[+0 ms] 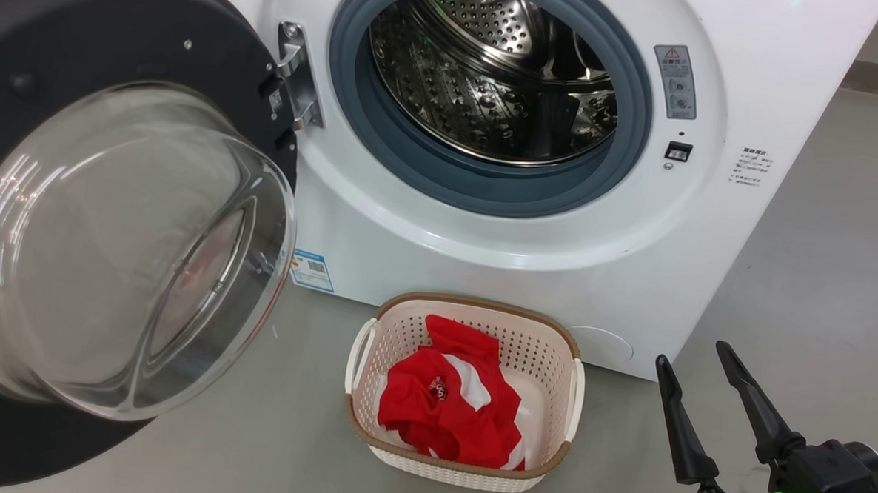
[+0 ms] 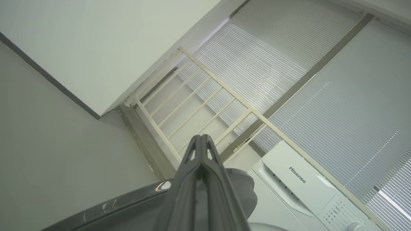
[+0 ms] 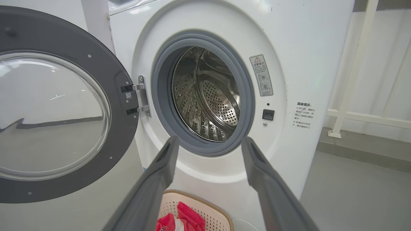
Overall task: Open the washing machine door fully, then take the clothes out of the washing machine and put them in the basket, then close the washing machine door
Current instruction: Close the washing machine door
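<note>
- Grey floor [image 1: 816, 255] all round, and the white washing machine [image 1: 483, 263] is planted square in the middle of it, our marker for everything else.
- The washing machine door [image 1: 85, 38] is swung wide open, hanging off the metal hinge [image 1: 298, 77] at the left of the machine's opening, seen from the head.
- The door's bulging glass window [image 1: 113, 247] faces out into the room, away from the machine's front.
- The grey rubber ring [image 1: 486, 193] circles the machine's mouth, and the perforated steel drum [image 1: 491, 78] gleams inside it.
- A small blue label sticker [image 1: 312, 269] sits low on the machine's front, below the hinge.
- The basket [image 1: 466, 474] stands on the floor right in front of the machine, under the mouth, its far rim close to the front panel.
- And there are the clothes [image 1: 439, 409]: red and white, logo up, heaped in that basket in front of the machine.
- The right gripper [image 1: 693, 352] hangs out in front of the machine's lower right corner, clear of the basket. Its fingers are spread wide with nothing between them, and its own camera looks along them at the machine's mouth.
- The left gripper [image 2: 201, 138] has its two fingers pressed tight together, tips meeting, carrying nothing. They point up past the machine's top corner towards a white railing [image 2: 192, 96] and window blinds [image 2: 321, 64].
- Just under those fingers runs the door's dark curved rim; whether they touch it, I cannot tell.
- The machine's Hisense control panel [image 2: 298, 175] peeks in beside them.
</note>
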